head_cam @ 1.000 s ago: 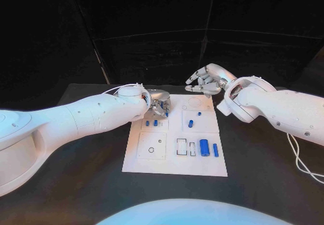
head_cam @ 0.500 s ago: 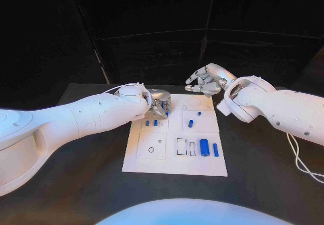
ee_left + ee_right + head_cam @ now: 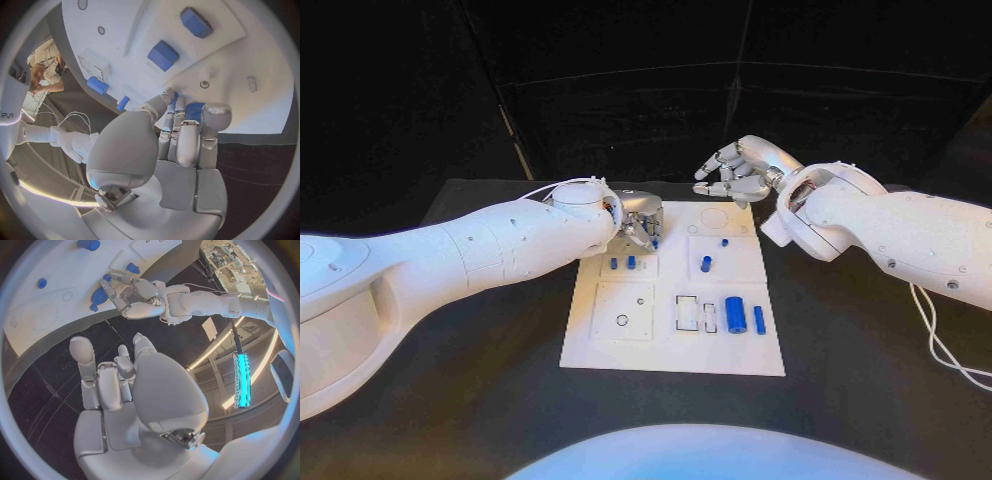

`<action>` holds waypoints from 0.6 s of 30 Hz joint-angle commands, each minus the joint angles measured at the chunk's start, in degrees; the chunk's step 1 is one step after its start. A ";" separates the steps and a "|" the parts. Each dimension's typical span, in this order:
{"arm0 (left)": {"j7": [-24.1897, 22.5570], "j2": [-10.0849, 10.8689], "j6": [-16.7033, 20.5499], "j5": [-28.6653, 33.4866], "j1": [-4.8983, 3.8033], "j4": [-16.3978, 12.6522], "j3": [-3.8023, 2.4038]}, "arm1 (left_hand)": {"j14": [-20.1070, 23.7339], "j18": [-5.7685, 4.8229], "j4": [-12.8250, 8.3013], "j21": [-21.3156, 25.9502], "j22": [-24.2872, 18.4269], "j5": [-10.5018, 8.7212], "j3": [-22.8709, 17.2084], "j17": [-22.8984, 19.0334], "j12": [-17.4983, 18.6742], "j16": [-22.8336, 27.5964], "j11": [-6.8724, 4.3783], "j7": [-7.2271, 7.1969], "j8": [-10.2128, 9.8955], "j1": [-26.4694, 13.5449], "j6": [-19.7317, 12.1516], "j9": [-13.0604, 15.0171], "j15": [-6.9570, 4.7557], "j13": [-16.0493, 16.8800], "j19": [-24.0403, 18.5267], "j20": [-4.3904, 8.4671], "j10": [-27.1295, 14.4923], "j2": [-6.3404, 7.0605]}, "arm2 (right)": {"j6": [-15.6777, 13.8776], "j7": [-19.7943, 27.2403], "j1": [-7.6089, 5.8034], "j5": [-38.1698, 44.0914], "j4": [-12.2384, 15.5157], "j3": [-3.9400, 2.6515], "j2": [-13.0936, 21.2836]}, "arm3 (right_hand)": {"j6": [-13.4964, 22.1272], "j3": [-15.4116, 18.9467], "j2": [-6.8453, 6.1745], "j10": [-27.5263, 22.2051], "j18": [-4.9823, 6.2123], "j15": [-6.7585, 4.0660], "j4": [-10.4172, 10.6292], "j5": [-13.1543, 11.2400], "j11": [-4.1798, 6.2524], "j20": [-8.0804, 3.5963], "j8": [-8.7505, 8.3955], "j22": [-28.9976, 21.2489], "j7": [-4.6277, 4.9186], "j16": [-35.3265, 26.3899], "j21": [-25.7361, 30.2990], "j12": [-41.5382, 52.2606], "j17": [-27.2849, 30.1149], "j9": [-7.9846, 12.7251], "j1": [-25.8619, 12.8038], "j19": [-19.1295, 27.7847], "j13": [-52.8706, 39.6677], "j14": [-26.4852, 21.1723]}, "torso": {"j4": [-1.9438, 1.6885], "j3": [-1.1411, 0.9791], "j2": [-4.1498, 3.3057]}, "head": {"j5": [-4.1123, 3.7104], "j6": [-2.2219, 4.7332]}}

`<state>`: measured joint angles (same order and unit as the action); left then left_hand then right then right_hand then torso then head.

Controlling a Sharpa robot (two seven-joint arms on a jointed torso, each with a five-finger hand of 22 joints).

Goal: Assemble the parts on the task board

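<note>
The white task board lies on the black tabletop with its long axis running near to far. The left robot hand is down at the board's far left corner, fingers curled together with their tips on a small blue part; whether they actually grip it I cannot tell. The right robot hand hovers above the far edge of the board, fingers loosely bent and apart, holding nothing.

Near the right edge a fat blue cylinder and a thin blue pin lie side by side, both pointing near to far. Two short blue pieces sit just near the left hand. Another blue piece stands upright mid-board.
</note>
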<state>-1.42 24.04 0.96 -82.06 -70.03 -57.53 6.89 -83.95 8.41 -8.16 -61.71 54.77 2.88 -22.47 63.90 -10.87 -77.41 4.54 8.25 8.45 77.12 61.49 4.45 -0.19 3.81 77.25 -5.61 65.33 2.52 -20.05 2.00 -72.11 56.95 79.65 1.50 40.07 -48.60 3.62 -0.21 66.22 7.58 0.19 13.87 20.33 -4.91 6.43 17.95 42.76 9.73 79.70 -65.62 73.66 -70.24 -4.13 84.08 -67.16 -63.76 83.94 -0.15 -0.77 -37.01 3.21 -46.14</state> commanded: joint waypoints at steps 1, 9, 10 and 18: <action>0.55 0.00 0.66 -0.47 0.21 0.20 0.14 | -1.20 -1.13 -0.35 -0.39 0.41 -0.06 -1.18 -0.06 0.49 -0.35 -0.19 -0.09 -0.05 0.13 0.88 -0.01 -0.29 0.12 0.50 0.21 0.98 -0.69 | -0.21 0.47 -0.10 0.13 0.06 -0.04 -0.04 | 0.38 -0.04 0.02 -0.23 0.97 0.25 0.14 0.39 0.04 0.05 0.30 0.08 -0.02 -0.15 0.17 0.05 -0.05 0.10 0.34 -0.16 -0.05 0.26 | -0.01 0.02 0.01 | 0.01 0.00; -1.68 0.52 4.46 -0.38 0.28 -0.34 0.12 | -1.22 -1.20 -0.90 -0.76 0.95 -0.03 -2.78 -0.21 0.92 -0.44 -0.40 -0.21 0.02 0.24 1.94 0.06 -0.45 0.20 0.61 0.35 2.23 -0.77 | -0.22 0.52 -0.10 0.13 0.02 -0.04 -0.05 | 0.38 -0.04 0.02 -0.23 0.97 0.25 0.14 0.39 0.04 0.05 0.30 0.08 -0.02 -0.15 0.17 0.05 -0.05 0.10 0.34 -0.16 -0.05 0.26 | -0.06 0.03 0.06 | -0.05 0.13; -1.88 0.71 4.84 -0.16 0.29 -0.58 0.12 | -1.21 -1.21 -0.90 -0.81 1.02 -0.04 -2.86 -0.29 0.97 -0.42 -0.40 -0.20 0.03 0.15 2.02 0.06 -0.45 0.20 0.63 0.36 2.33 -0.73 | -0.22 0.53 -0.10 0.13 0.01 -0.04 -0.03 | 0.38 -0.04 0.02 -0.23 0.97 0.25 0.14 0.39 0.04 0.05 0.30 0.08 -0.02 -0.15 0.17 0.05 -0.05 0.10 0.34 -0.16 -0.05 0.26 | -0.05 0.05 0.04 | -0.07 0.14; -2.62 3.96 7.00 2.76 0.28 -4.19 -0.84 | -1.23 -1.26 -0.88 -1.01 1.31 0.00 -3.24 -0.36 1.40 -0.45 -0.31 -0.05 -0.20 -0.27 2.01 -0.01 -0.43 0.15 0.73 0.39 2.43 -0.51 | -0.20 0.49 -0.10 0.13 -0.03 -0.04 0.11 | 0.38 -0.04 0.02 -0.23 0.97 0.25 0.14 0.39 0.04 0.05 0.30 0.08 -0.02 -0.15 0.17 0.05 -0.05 0.10 0.34 -0.16 -0.05 0.26 | -0.17 -0.06 0.06 | -0.29 0.30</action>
<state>-2.87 27.66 5.55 -81.33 -69.58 -61.07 6.28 -83.95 7.52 -8.94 -62.58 55.99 2.87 -25.39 63.61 -9.70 -77.66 4.20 8.08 8.16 77.52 63.28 4.45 -0.19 3.94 77.62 -5.24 67.58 2.14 -20.05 2.01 -72.11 56.95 79.57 1.51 40.16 -48.60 3.62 -0.21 66.22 7.58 0.20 13.87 20.33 -4.91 6.43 17.95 42.76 9.73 79.70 -65.62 73.66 -70.24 -4.13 84.08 -67.15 -63.75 83.94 -0.24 -0.75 -36.95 2.92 -45.91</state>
